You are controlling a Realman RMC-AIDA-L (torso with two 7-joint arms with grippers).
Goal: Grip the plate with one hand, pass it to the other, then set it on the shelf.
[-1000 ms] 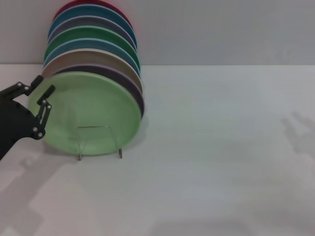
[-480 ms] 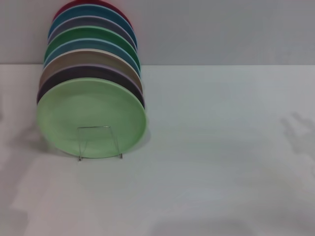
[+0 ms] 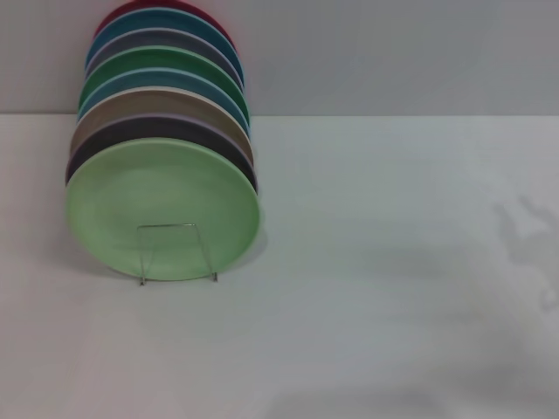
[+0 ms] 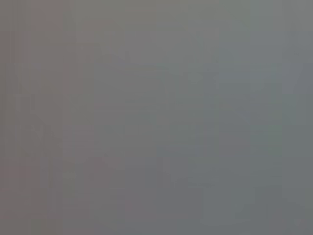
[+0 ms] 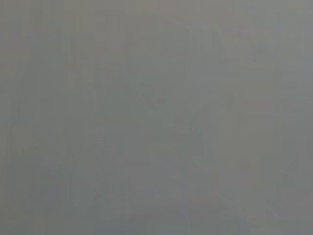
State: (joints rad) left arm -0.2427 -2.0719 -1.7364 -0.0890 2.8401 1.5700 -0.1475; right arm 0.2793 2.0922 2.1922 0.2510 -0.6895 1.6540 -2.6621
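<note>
Before me the round pale mint-green plate (image 3: 162, 208) looks matt and smooth like plastic, its rim at six o'clock behind the thin shiny metal wire of the plate rack (image 3: 177, 253), all standing on a smooth matt white table (image 3: 393, 288).

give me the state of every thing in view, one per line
pale mint-green plate: upright at the front of the row, in the rack, not held
plate rack: on the table, wire front loop showing, full of plates
other plates: upright in a row behind the mint one
left gripper, right gripper: out of view
</note>
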